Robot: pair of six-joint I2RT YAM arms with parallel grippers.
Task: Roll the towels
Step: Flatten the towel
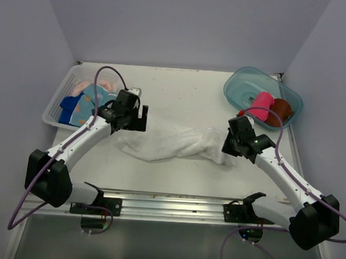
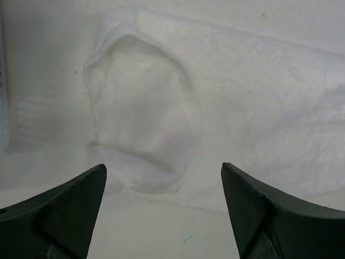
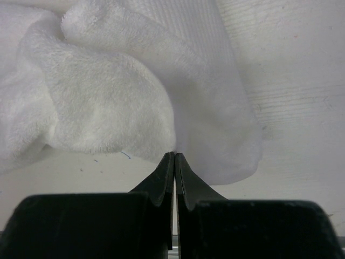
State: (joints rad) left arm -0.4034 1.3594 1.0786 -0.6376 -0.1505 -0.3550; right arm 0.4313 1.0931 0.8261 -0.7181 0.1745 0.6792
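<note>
white terry-cloth towel point(image 1: 172, 142): fluffy, matt | white table point(image 1: 186, 95): matt, faint grain, scuffed | clear teal plastic tub point(image 1: 245, 87): glossy, smooth | white lattice basket point(image 1: 57, 100): plastic

The right end effector point(image 1: 227, 151) hides one end of the white towel point(image 1: 166, 142), possibly pinched.

The setting is a robotics laboratory test cell, not a home or shop. A white table point(image 1: 181, 89) is boxed in by plain pale walls point(image 1: 184, 25) at 9, 12 and 3 o'clock. A metal rail point(image 1: 169, 200) at 6 o'clock carries the left arm point(image 1: 73, 142) and right arm point(image 1: 286, 176), with purple cables point(image 1: 24, 206) looping from their bases. Staged test items complete the cell: a lattice basket point(image 1: 55, 109) at 10 o'clock, a clear teal tub point(image 1: 236, 89) at 2 o'clock and a white towel point(image 1: 172, 142) at centre.
</note>
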